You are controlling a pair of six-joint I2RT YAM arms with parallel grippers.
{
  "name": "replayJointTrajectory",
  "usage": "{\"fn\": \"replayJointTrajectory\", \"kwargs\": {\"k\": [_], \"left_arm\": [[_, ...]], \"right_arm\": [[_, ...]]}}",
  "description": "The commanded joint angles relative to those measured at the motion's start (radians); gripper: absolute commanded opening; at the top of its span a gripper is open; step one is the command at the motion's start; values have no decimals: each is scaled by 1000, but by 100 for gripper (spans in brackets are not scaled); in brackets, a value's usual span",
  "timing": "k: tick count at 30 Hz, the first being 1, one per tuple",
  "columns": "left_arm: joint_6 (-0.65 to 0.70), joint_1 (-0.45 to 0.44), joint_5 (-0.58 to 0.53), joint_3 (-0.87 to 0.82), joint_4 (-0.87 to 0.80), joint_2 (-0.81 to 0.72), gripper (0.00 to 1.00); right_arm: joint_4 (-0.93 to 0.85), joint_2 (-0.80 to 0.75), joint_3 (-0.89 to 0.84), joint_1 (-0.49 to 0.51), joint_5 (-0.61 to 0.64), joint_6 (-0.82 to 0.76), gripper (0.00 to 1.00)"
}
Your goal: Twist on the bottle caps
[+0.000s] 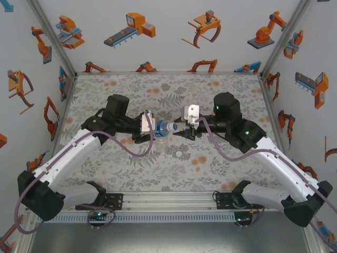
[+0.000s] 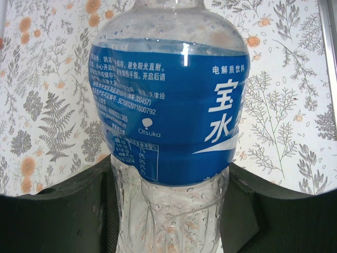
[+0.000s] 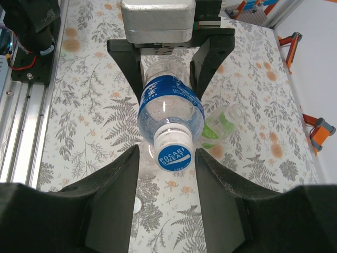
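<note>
The cap (image 3: 172,155) (white sides, blue printed top) sits on the neck of the blue-label bottle (image 3: 169,105). We can't tell if it's threaded tight or just resting there. The bottle lies roughly horizontal above the table (image 3: 263,158), about mid-table betw. the two arms, cap end toward the right arm.

Handling, as we judge it: the bottle looks thin-walled and near empty, w/ droplets inside, so it's light and soft and will dent under a hard squeeze. The cap is small and stiff. It's best taken on its round sides w/ the pads square across it, since a smooth rim could slip if the pinch is off-centre.

Left gripper (image 3: 168,68) is clamped on the bottle body near its base end, and the wrist view shows the label just past the fingers. A hold that far back may let the neck wobble when torque goes on.

Right gripper (image 3: 167,158) has its jaws apart, one either side of the cap. There's a slim gap on one side and the other is v. close, so no pinch yet.

Further out, a green bottle (image 3: 221,125) lies on the table just beyond, and a loose white cap (image 1: 179,154) is on the table below the grippers.
</note>
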Motion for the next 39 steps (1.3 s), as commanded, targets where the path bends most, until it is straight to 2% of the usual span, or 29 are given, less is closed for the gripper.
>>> {"fn": "replayJointTrajectory", "kwargs": {"k": [1, 13, 19, 22, 24, 29, 31, 33, 36, 39], "left_arm": [[17, -7, 34, 3, -24, -26, 0], [16, -8, 36, 4, -24, -27, 0], [16, -7, 35, 5, -24, -31, 0], [15, -8, 36, 3, -24, -32, 0], [16, -8, 35, 4, -25, -32, 0], [8, -9, 30, 1, -12, -37, 0], [4, -9, 27, -1, -5, -38, 0], [0, -7, 26, -3, 1, -40, 0], [-3, -9, 29, -5, 7, -37, 0], [-4, -8, 30, -3, 8, -33, 0]], "right_arm": [[35, 3, -16, 2, -20, -36, 45], [49, 27, -20, 12, 2, -36, 38], [40, 35, -19, 19, 41, -21, 27], [53, 38, -15, 22, 74, 70, 22], [78, 37, -18, 25, 117, 186, 17], [136, 32, -24, 30, 326, 648, 9], [87, 35, -7, 29, 454, 891, 5], [12, 34, 8, 30, 521, 1107, 7], [-30, 30, -14, 30, 550, 1396, 12], [-56, 30, -48, 30, 551, 1644, 12]]}}
